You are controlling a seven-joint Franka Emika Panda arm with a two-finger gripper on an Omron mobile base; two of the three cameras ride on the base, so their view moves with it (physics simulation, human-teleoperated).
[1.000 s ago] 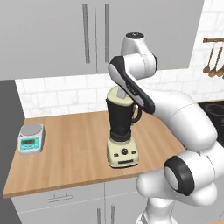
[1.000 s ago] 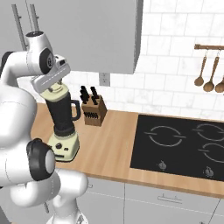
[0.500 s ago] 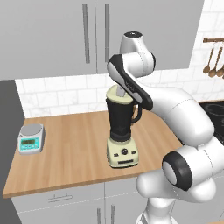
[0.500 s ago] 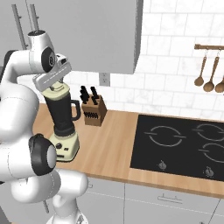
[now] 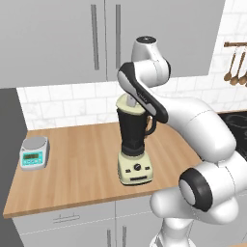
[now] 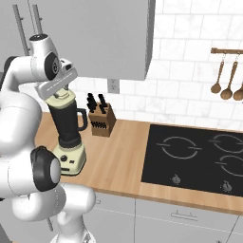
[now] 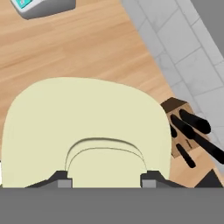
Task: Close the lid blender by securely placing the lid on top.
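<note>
Wooden surface [image 5: 82, 164] below grey cabinets carries the blender [image 5: 134, 144], a small grey scale [image 5: 34, 152] well to its left, and a knife block [image 6: 100, 120] near the tiled wall. On the jar's mouth sits the cream lid [image 7: 87, 131], its raised knob between the two narrowly set fingers [image 7: 61, 179], which hold it.

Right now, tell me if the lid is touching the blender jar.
Touching, it appears. In the right base view the lid sits on the blender jar's mouth with no gap visible; the left base view agrees. The hand straddles the lid's knob.
</note>
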